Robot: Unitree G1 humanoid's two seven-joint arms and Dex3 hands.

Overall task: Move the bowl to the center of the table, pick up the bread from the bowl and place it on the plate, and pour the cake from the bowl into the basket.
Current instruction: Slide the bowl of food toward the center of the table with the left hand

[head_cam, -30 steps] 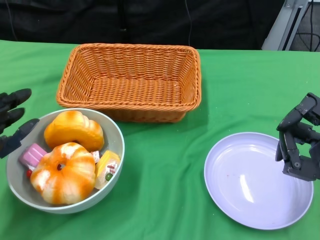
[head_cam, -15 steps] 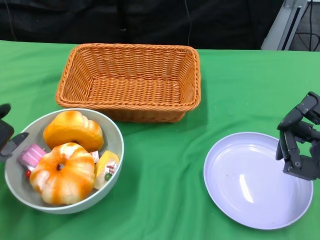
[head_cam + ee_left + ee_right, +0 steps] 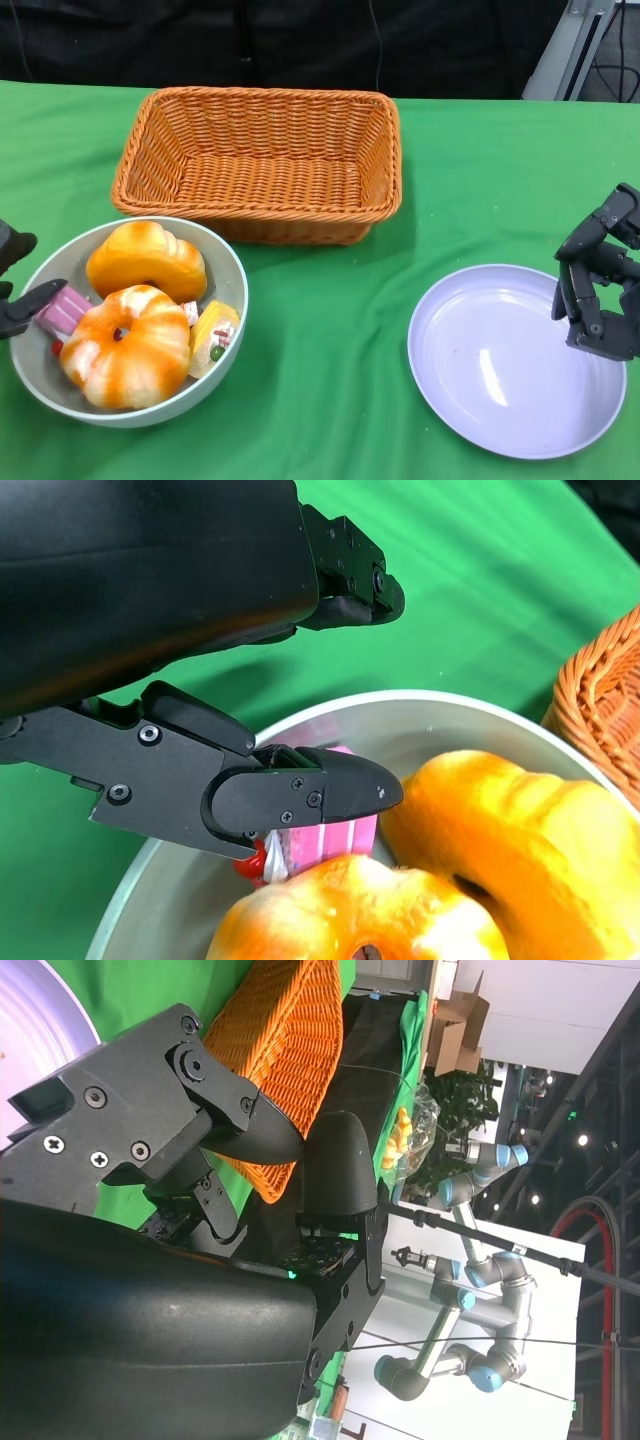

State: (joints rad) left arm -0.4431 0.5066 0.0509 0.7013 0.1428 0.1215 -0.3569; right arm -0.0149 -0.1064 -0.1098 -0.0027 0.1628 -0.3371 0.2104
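Moved in onto bowl (image 3: 232, 268) rim: left hand (image 3: 18, 290), fingers spread, gripping nothing; right hand (image 3: 600, 290) curled, empty, over plate (image 3: 470, 400)

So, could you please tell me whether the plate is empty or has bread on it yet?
Empty: the plate shows only bare surface, and both breads sit in the bowl.

We note a woven wicker basket (image 3: 260, 160), a smooth, glossy plastic-looking plate (image 3: 515, 360), a matt grey bowl (image 3: 232, 275), and wrinkled green cloth (image 3: 330, 400) over the table.
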